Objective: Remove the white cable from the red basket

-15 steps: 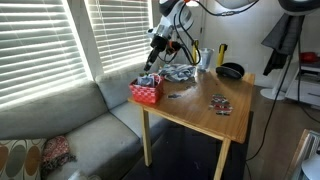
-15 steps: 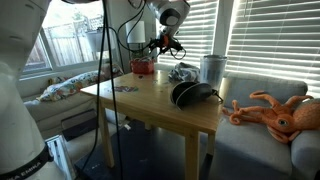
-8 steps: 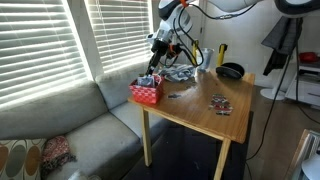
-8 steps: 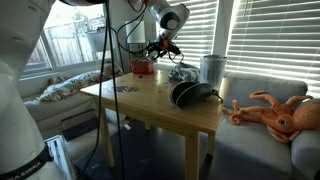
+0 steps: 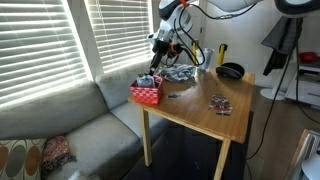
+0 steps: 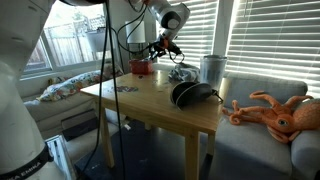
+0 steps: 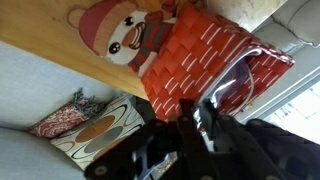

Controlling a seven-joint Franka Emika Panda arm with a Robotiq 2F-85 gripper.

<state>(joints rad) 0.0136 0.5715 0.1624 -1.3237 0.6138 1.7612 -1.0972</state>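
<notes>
The red basket stands at the table corner by the window and also shows in the other exterior view. In the wrist view its latticed red wall fills the middle. The white cable is a thin loop over the basket's inside, and one strand runs down to my fingertips. My gripper hangs a little above the basket in both exterior views. Its dark fingers are close together, with the white strand between them.
A grey-and-white patterned heap lies just behind the basket. A black round bowl sits at the far table edge. Small items lie mid-table. A white cylinder is on the table. A sofa and window blinds flank it.
My gripper has shifted slightly downward over the basket. The basket and the other things have not moved.
</notes>
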